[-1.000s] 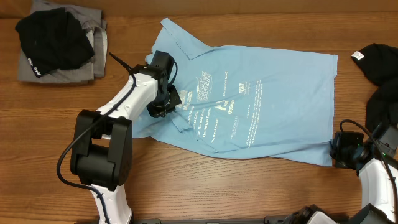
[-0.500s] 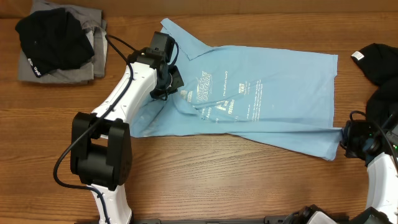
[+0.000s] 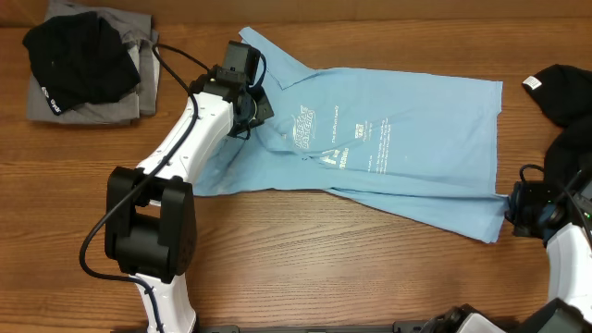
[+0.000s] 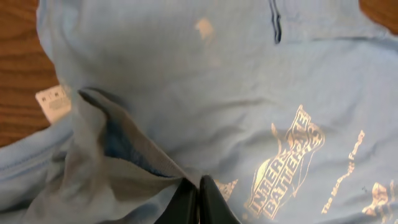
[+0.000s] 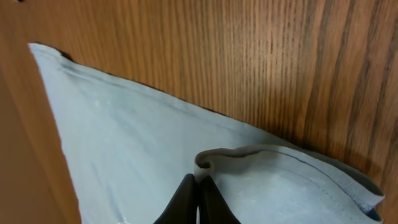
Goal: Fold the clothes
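Observation:
The light-blue T-shirt point(image 3: 416, 139) lies print-side up across the middle of the wooden table point(image 3: 324, 268), its lower edge slanting down to the right. My left gripper point(image 3: 256, 113) is over the shirt's left part, shut on a raised fold of the cloth. In the left wrist view the gripper point(image 4: 199, 186) pinches that fold beside the gold lettering point(image 4: 283, 165). At the shirt's lower right corner my right gripper point(image 3: 509, 209) is shut on the hem. The right wrist view shows the gripper point(image 5: 199, 182) clamping the curled hem point(image 5: 261, 154).
A black garment point(image 3: 79, 55) sits on folded grey clothes point(image 3: 129, 102) at the back left. Another black garment point(image 3: 564, 97) with a white label lies at the right edge, close to my right arm. Bare wood runs along the front.
My left gripper has moved toward the back of the table, dragging the shirt's lower left part up over itself. The right gripper has shifted right with the hem, and the front edge now slants.

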Robot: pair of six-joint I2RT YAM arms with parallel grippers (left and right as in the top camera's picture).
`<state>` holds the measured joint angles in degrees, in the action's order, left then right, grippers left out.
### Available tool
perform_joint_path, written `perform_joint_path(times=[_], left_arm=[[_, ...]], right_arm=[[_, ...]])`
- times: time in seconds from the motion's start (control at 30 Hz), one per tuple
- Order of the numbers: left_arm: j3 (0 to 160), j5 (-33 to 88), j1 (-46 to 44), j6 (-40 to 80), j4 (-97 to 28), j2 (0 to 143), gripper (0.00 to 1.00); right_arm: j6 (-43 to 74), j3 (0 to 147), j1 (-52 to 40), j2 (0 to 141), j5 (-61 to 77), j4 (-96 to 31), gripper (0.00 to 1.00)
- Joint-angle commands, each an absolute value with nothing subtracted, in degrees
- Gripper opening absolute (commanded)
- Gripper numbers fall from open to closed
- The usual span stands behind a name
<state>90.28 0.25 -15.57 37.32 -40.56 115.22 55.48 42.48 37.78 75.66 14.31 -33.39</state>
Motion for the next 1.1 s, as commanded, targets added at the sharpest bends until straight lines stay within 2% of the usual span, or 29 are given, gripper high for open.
perform_joint_path(times=[0.0,0.23,0.43,0.63,0.67,0.7,0.73,0.77,0.83,0.9,0.97,1.03,1.07], left_arm=[[91.4,-2.1,-14.9,36.4,-38.7,115.7,0.04],[91.4,-2.1,-15.0,36.4,-32.9,115.8,0.04],[91.3,-2.4,-15.0,35.9,-29.8,116.2,0.06],[91.3,-6.8,-15.0,34.7,-28.1,116.9,0.1],[91.2,-6.9,-15.0,34.5,-27.8,117.1,0.14],[91.2,-6.8,-15.0,34.2,-27.5,117.1,0.22],[91.2,-6.9,-15.0,34.2,-27.4,117.3,0.31],[91.2,-6.9,-15.0,33.8,-27.2,117.4,0.44],[91.2,-7.1,-15.0,32.4,-27.2,117.5,0.62],[91.2,-7.6,-15.0,30.2,-27.3,117.5,0.73],[91.3,-8.4,-15.0,27.7,-27.7,117.5,0.8],[91.3,-9.7,-15.0,26.9,-28.8,117.5,0.82],[91.4,-9.6,-15.0,26.9,-29.7,117.4,0.82]], right_arm=[[55.3,43.5,37.4,78.0,12.9,-32.2,0.04],[55.3,43.5,30.6,82.4,12.7,-25.6,0.04],[55.3,43.5,22.6,83.0,4.8,-20.6,0.04],[55.3,43.5,21.3,83.0,-1.0,-20.4,0.04],[55.3,43.5,21.3,83.0,-1.6,-20.4,0.05],[55.2,43.5,21.4,83.0,-2.2,-20.4,0.08],[55.0,43.5,21.4,83.0,-2.7,-20.5,0.12],[54.8,43.5,21.4,83.0,-3.5,-20.7,0.14],[53.3,43.6,21.4,83.0,-4.9,-20.7,0.17],[50.9,43.9,21.4,83.0,-6.8,-21.0,0.23],[48.5,44.9,21.4,83.0,-9.5,-22.8,0.31],[45.6,47.1,21.5,83.0,-11.8,-26.0,0.55],[44.0,48.4,21.6,83.0,-12.1,-27.8,0.6]])
